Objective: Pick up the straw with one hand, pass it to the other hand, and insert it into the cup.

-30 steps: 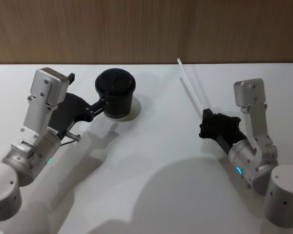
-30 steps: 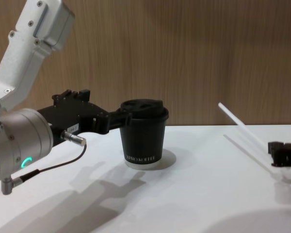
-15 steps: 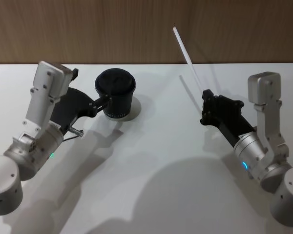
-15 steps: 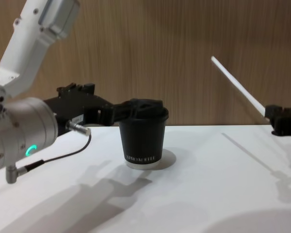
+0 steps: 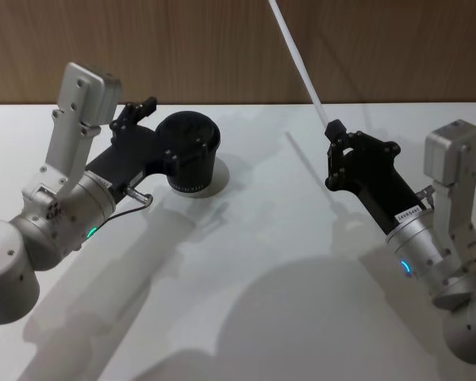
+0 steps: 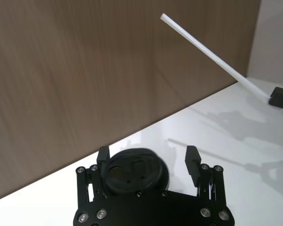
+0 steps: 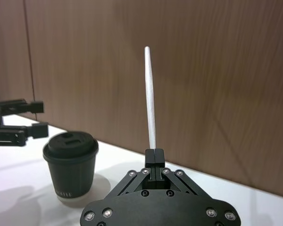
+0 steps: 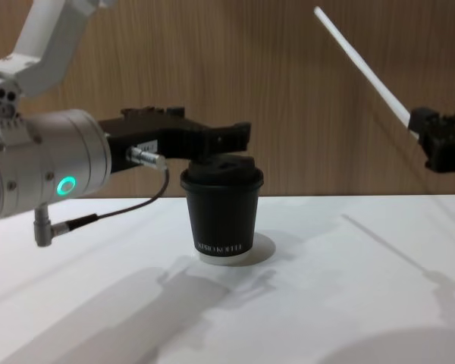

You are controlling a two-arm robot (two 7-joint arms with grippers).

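1. White straw (image 5: 300, 63): lower end pinched in the right pincer (image 5: 333, 128); slants upward, clear of the worktop (image 5: 262, 262), well to the right of the cup.
2. Black cup (image 5: 189, 155): upright, lidded, on the worktop.
3. Robot's left pincer (image 6: 147, 154): fingers spread, hovering just above the cup lid.

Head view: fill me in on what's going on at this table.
The right hand is shut on the lower end of the straw and holds it in the air, its free end slanting up toward the robot's left. The left hand hovers open just above the lid of the cup, which stands upright on the table. The straw is not yet passed across or in the cup.
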